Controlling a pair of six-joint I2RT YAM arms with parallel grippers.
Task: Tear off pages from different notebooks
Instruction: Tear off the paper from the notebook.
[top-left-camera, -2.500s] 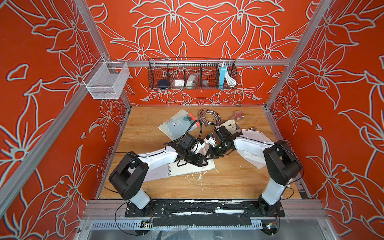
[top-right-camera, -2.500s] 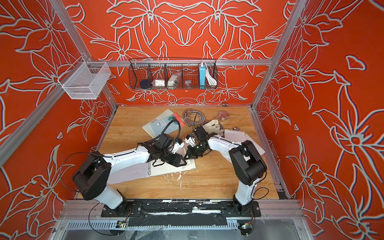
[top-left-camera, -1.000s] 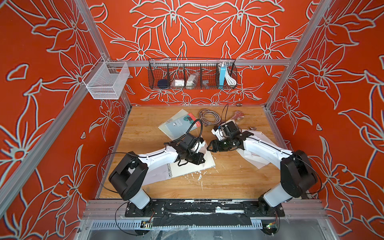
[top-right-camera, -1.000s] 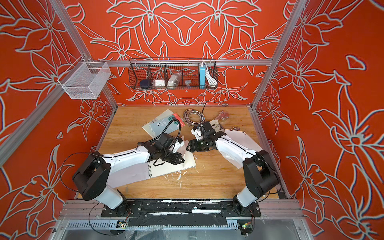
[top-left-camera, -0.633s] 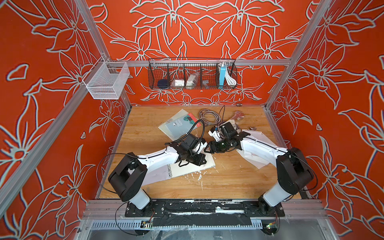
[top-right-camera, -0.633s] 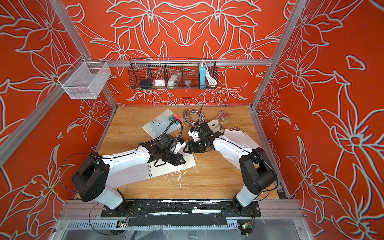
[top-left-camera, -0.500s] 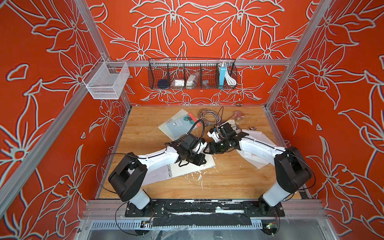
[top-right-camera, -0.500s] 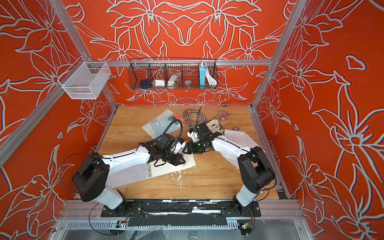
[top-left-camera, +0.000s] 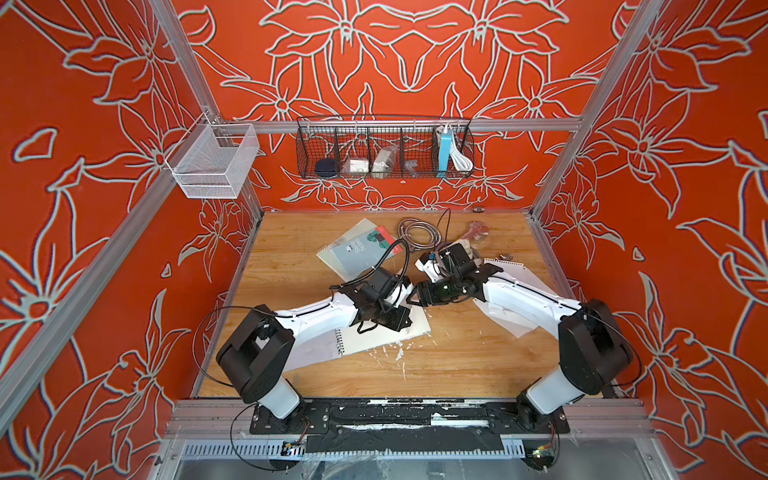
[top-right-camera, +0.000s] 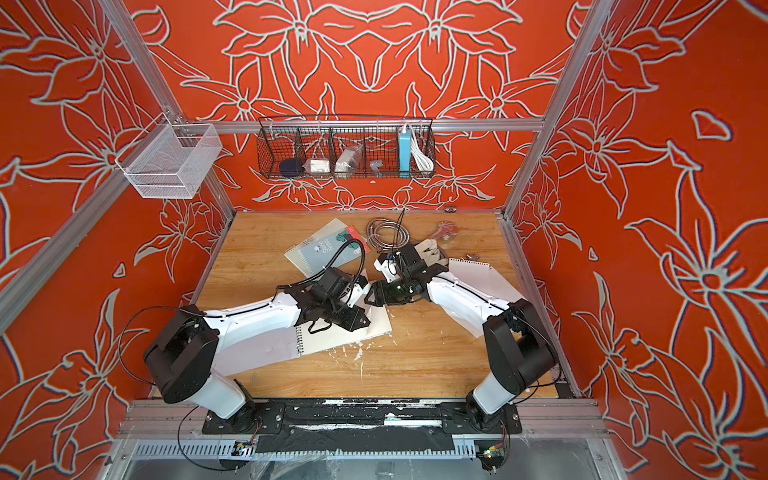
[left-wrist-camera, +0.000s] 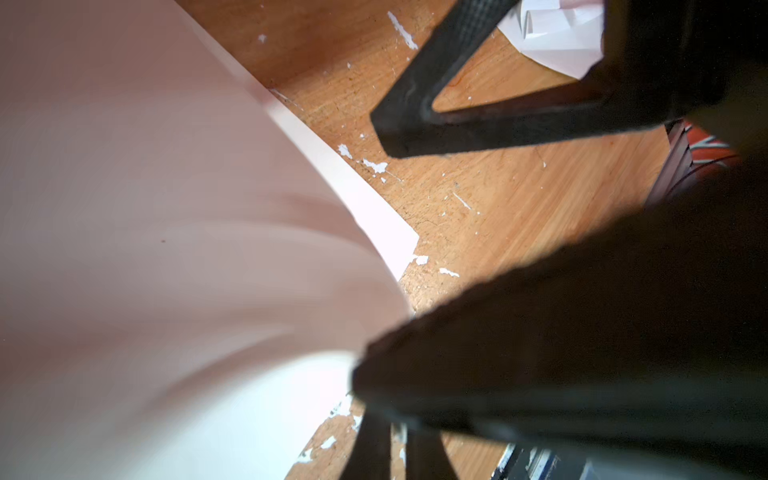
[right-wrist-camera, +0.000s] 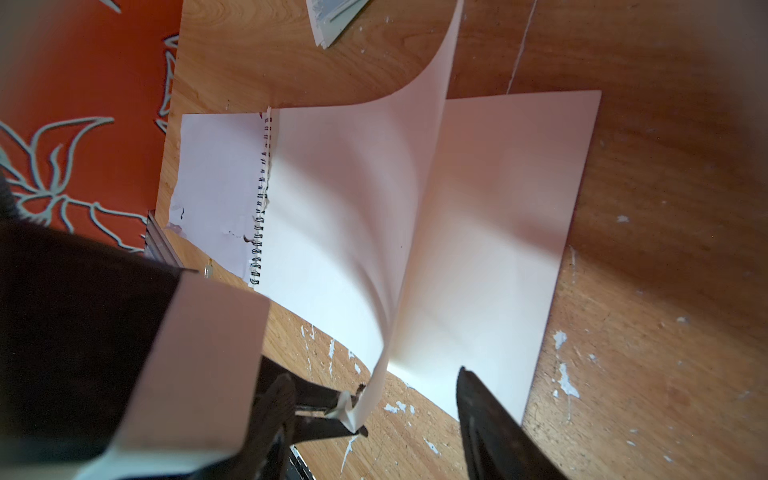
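An open spiral notebook (top-left-camera: 374, 343) (top-right-camera: 332, 340) (right-wrist-camera: 498, 208) lies at mid-table under my left arm. One of its pages (right-wrist-camera: 365, 208) (left-wrist-camera: 166, 208) curls up off it. My left gripper (top-left-camera: 405, 318) (top-right-camera: 365, 320) (right-wrist-camera: 345, 411) (left-wrist-camera: 399, 451) is shut on that page's corner. My right gripper (top-left-camera: 415, 296) (top-right-camera: 371, 297) (right-wrist-camera: 374, 374) is open and straddles the raised page's edge right beside the left fingertips. A light blue Steno notebook (top-left-camera: 359, 249) (top-right-camera: 324, 249) lies closed further back. Loose torn pages (top-left-camera: 513, 274) (top-right-camera: 478, 278) lie under my right arm.
A coiled metal hose (top-left-camera: 419, 232) and an off-white glove (top-left-camera: 467, 245) lie at the back. Paper scraps (top-left-camera: 399, 353) litter the wood in front of the open notebook. A black wire basket (top-left-camera: 384, 149) and a white mesh basket (top-left-camera: 212, 166) hang on the walls.
My right gripper is still close to the left gripper and the raised page. The left gripper stays shut on the page corner in the same place.
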